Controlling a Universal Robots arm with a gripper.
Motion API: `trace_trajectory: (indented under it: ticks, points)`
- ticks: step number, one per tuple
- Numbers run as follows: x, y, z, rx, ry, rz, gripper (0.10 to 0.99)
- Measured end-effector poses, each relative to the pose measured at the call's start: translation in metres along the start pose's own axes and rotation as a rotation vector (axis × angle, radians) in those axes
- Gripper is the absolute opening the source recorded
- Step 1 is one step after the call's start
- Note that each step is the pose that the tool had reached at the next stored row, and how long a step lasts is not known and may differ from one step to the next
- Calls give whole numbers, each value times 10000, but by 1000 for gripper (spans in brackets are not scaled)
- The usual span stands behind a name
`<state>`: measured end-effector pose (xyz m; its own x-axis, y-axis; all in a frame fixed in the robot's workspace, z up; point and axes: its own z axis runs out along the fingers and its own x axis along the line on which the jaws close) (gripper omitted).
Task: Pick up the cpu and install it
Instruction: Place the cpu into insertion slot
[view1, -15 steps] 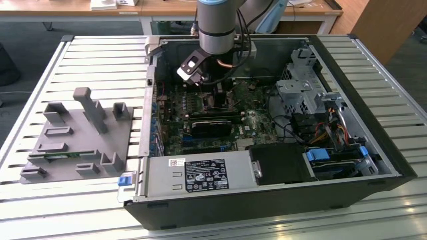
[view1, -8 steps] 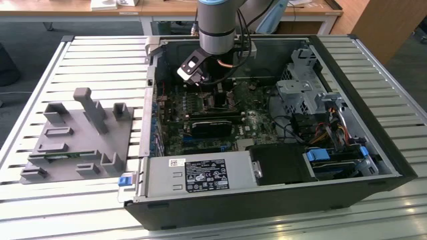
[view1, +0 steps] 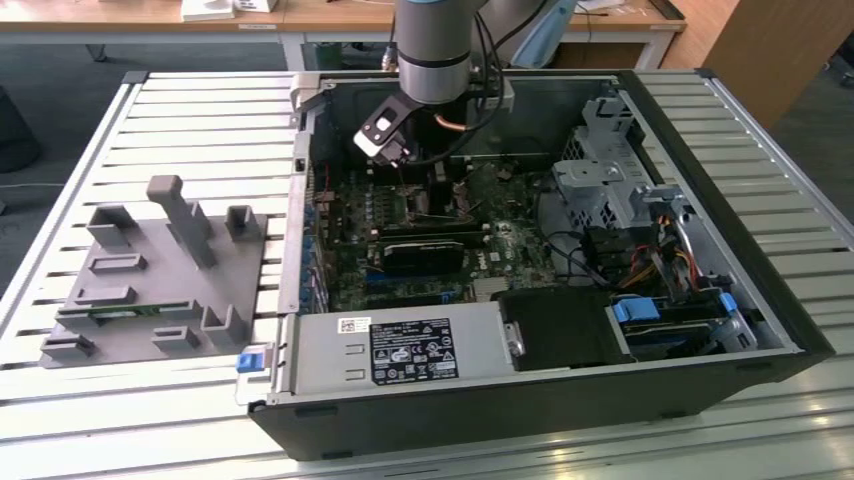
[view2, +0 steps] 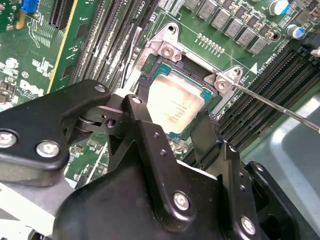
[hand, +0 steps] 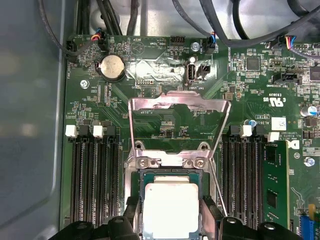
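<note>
The cpu (view2: 177, 102) lies flat in the socket (hand: 170, 162) on the motherboard (hand: 165, 65), silver top up, and looks level w/ the frame. The gripper (view2: 175, 110) is open around it — one finger at each of two opposite edges. The load plate (hand: 175, 102) stands raised and the lever (view2: 280, 110) is unhooked. So pick-up and placing look done; not yet done — plate down, lever locked. The arm (view1: 434, 50) hangs over the open pc case (view1: 534, 415).
</note>
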<state>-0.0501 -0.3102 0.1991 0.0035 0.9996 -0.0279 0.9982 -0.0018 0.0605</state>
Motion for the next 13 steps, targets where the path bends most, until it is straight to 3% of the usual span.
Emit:
trace_trajectory:
  ticks: [3, 4, 5, 7, 8, 11, 12, 13]
  points:
    - [-1, 1, -21, 0, 0, 0, 592]
    - [-1, 2, -27, 0, 0, 0, 533]
    - [-1, 2, -31, 0, 0, 0, 533]
    - [0, 2, -31, -2, 2, 0, 416]
    - [-1, 2, -34, 0, 0, -1, 416]
    - [-1, 2, -39, -1, 0, 0, 239]
    - [-1, 3, -42, 0, -1, 0, 239]
    - [-1, 3, -44, 1, -2, -1, 180]
